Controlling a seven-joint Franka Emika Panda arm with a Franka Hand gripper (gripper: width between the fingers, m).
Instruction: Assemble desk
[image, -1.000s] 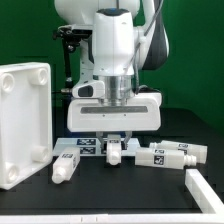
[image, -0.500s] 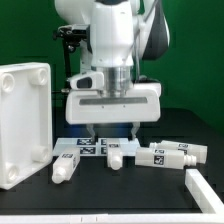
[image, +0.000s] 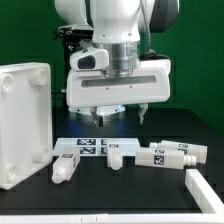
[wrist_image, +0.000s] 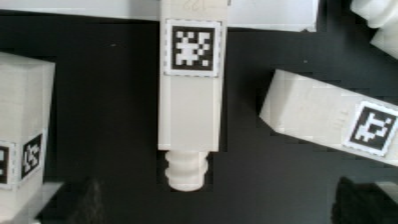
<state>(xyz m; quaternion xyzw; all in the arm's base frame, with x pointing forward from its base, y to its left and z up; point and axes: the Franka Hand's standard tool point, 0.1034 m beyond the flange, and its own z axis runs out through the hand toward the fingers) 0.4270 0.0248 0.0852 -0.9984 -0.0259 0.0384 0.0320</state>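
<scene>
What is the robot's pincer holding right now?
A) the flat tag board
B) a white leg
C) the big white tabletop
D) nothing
D: the pincer hangs open and empty above the white plastic square-bar leg lying on the black table.

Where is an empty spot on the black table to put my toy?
Bare table in front of the legs, up to the white bar. Crowded: the middle, legs bunched beside the desk top under the open gripper.
</scene>
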